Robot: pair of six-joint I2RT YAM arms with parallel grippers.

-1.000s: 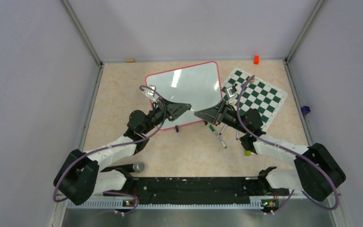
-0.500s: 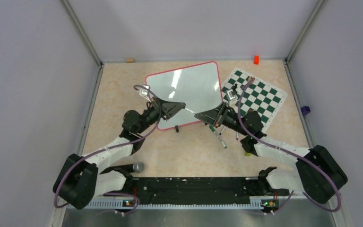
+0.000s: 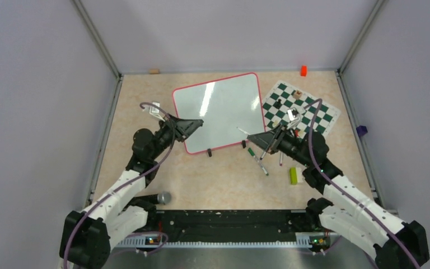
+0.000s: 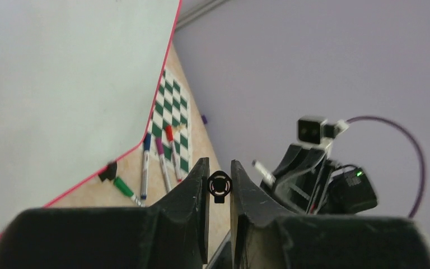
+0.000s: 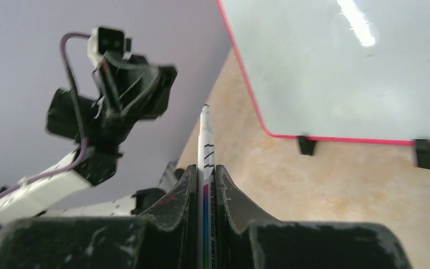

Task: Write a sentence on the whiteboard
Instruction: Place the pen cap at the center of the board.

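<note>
Currently the right gripper is clamped on a marker. The barrel runs straight out between the jaws so that its tip leads. I judge this grip is chosen so the arm can press the tip to the whiteboard like a held pen. It hangs by the board's near right corner; whether the tip is above the board or just off it I cannot tell.

The left gripper sits over the board's near left part. Its jaws are almost together on a small black round piece, which I take to be the marker's cap, held out of the way. The whiteboard stands tilted in the middle of the table, beside the chess mat. I see no lettering on it, so the sentence is not yet begun.

From the top view I get the layout: both arms are angled inward, and a few loose markers lie under the right arm. It cannot tell me what either gripper holds. The right wrist view does, showing a white barrel with dark print pinched between the fingers. It also shows the board's two black clips on the near rim. Only the left wrist view shows the round piece at the fingertips and the loose markers' colours: blue, purple, red and green.
</note>
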